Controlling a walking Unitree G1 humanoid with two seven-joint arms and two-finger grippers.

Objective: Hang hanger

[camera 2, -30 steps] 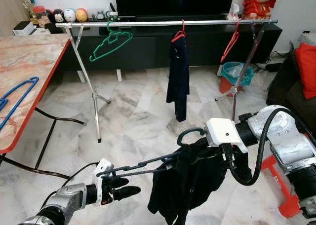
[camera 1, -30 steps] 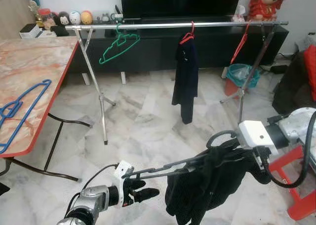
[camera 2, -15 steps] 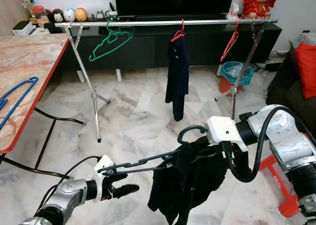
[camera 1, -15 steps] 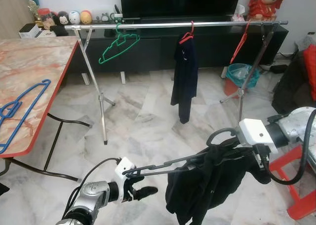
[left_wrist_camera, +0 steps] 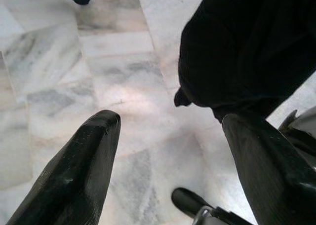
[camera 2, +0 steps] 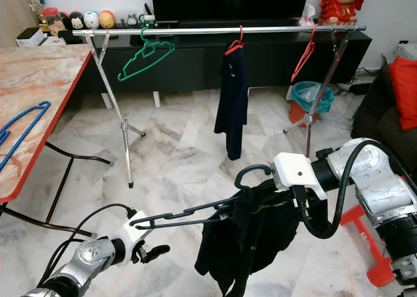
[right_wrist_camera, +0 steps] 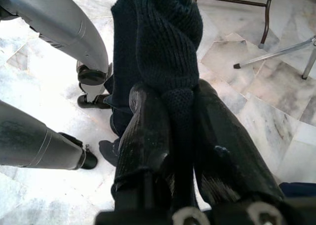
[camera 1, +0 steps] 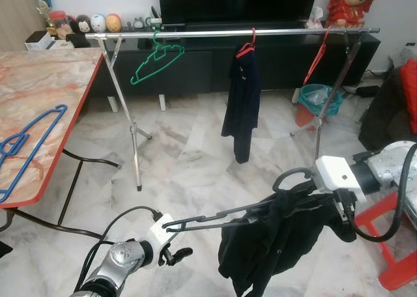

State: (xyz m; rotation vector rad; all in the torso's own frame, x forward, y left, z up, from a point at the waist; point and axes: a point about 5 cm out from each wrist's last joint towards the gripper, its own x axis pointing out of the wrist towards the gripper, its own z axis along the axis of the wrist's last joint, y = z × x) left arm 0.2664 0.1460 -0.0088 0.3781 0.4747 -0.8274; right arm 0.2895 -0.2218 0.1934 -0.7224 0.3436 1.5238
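Blue hanger (camera 1: 26, 150) cut off at frame's left edge, black hanger (camera 1: 215, 217) half hidden under black garment (camera 1: 273, 245)

Home living room, marble floor (camera 1: 182, 160), television cabinet (camera 1: 273, 59), clothes rail (camera 1: 228, 32), marble-top table (camera 1: 39, 95)

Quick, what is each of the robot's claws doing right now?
Left tool: open, holding nothing.
Right tool: shut on the black garment.
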